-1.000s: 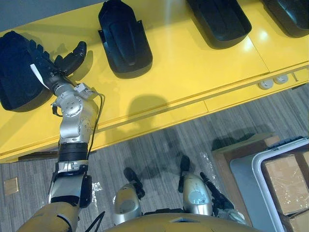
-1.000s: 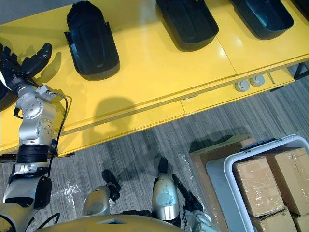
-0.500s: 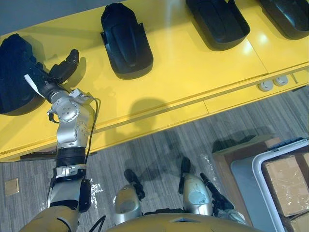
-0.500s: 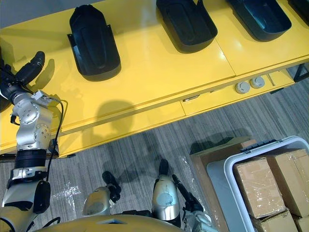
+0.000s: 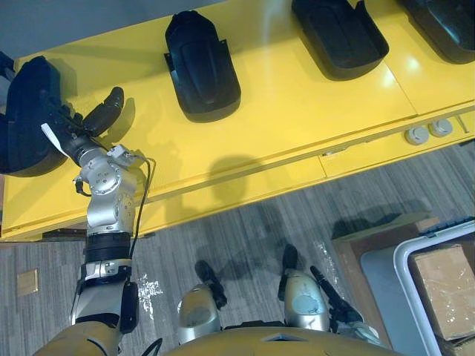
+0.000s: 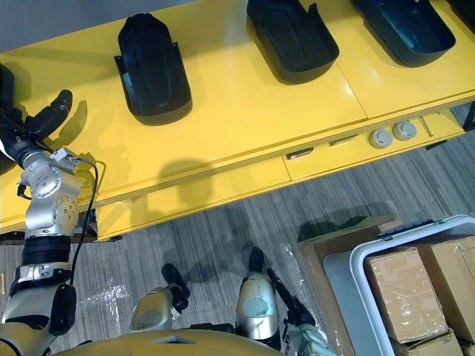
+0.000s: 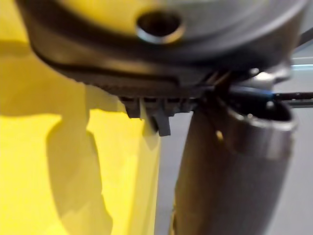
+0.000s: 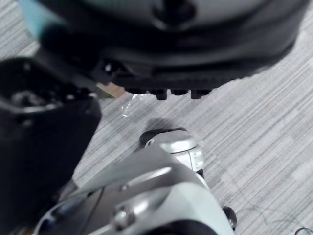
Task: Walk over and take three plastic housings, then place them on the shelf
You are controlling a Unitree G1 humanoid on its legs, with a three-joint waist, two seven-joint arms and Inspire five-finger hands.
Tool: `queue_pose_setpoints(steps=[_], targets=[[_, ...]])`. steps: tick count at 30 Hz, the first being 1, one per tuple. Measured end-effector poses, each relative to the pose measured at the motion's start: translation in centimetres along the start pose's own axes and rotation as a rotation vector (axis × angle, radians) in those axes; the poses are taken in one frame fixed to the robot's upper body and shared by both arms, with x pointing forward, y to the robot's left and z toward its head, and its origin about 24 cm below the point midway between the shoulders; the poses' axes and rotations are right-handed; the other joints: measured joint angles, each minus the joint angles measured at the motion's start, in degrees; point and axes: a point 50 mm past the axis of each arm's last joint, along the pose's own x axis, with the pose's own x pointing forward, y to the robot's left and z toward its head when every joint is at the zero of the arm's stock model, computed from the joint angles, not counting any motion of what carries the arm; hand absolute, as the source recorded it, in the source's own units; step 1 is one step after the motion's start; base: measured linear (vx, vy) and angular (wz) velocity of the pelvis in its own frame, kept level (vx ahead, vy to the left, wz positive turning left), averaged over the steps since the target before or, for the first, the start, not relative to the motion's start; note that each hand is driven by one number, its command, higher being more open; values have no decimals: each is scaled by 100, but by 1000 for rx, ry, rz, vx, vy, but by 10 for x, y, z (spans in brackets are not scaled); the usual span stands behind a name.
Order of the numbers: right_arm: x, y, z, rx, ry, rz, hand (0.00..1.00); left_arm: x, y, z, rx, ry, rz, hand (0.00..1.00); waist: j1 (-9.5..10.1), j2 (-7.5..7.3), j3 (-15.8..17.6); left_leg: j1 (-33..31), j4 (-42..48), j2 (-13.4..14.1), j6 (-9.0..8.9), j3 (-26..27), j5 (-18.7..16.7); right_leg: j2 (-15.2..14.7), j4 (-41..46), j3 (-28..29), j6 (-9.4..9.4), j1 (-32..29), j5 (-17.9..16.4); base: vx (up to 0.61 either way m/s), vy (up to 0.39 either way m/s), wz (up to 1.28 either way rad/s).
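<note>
Grasping comes first: the left hand (image 5: 76, 133) lies against the leftmost housing (image 5: 26, 93) on the tabletop (image 5: 282, 111). Whether it grips yet cannot be told. Next it likely needs a firm hold before lifting.

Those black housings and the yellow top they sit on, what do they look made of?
Black housing: moulded plastic apparently, matt to satin, with soft highlights along its curved ridges. Yellow top: likely a glossy painted or laminated panel; it shows glare spots and faint reflections.

A black moulded plastic housing (image 5: 202, 67), a long rounded shell, lies hollow side up on the yellow bench top (image 5: 297, 111), a second housing (image 5: 22, 130) at its left end, a third housing (image 5: 338, 33) and fourth housing (image 5: 449, 22) hollow side up to the right, all well apart in one row
</note>
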Motion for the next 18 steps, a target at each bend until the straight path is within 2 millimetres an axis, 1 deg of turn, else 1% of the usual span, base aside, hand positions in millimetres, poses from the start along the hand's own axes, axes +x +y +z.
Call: queue_pose_setpoints(steps=[4,6,8,11,12,13,14,15,16,17,18], targets=[[0,-1,-2,4,8,-3,100,0,-1,0,-2,1,-15,100,62,7,-5,89,-76,-22,-7,8,29,0,-14,-1,2,69,2,-6,3,-1],[0,-2,-4,11,14,-8,100,-1,-2,-1,-1,0,-64,100,85,30,-24,108,-89,-24,-9,2,32,1,-23,-10,2,96,2,-4,6,2],[-1,-4,-4,26,14,-16,100,-6,-1,-2,4,-6,-157,100,94,79,-77,152,-148,-49,-19,9,46,0,-54,-10,7,129,5,0,0,0],[-2,-9,-8,45,17,-32,100,-26,-14,4,-3,-49,-370,100,134,179,-193,287,-307,-101,-28,15,83,-2,-136,-31,18,250,14,22,9,0],[-2,-11,-10,32,25,-39,100,-35,-21,8,-14,-78,-466,100,152,212,-269,328,-356,-116,-33,20,90,-2,-177,-41,27,295,19,35,10,1],[-2,-11,-11,31,30,-44,100,-40,-26,11,-19,-91,-515,100,167,228,-294,382,-401,-127,-38,29,101,0,-208,-44,34,340,24,42,11,-3],[-3,-13,-11,33,32,-48,100,-48,-32,16,-30,-115,-599,100,195,255,-351,478,-445,-138,-39,49,101,2,-234,-42,35,421,23,32,9,-6],[-3,-14,-13,29,36,-53,100,-57,-37,19,-38,-141,-677,100,196,289,-484,524,-498,-155,-47,67,106,6,-296,-43,44,471,29,30,8,-5],[-3,-15,-13,16,39,-57,100,-61,-40,21,-38,-153,-711,100,200,309,-528,556,-518,-165,-47,71,106,6,-318,-45,53,504,34,37,8,-4],[-4,-17,-14,9,42,-65,100,-67,-44,24,-23,-179,-762,100,218,365,-617,631,-592,-192,-59,81,117,3,-334,-44,54,549,34,44,15,-3],[-4,-19,-15,-9,47,-86,100,-71,-44,25,-8,-195,-783,100,224,420,-704,703,-646,-212,-63,97,124,2,-365,-46,57,614,35,41,17,-4]])
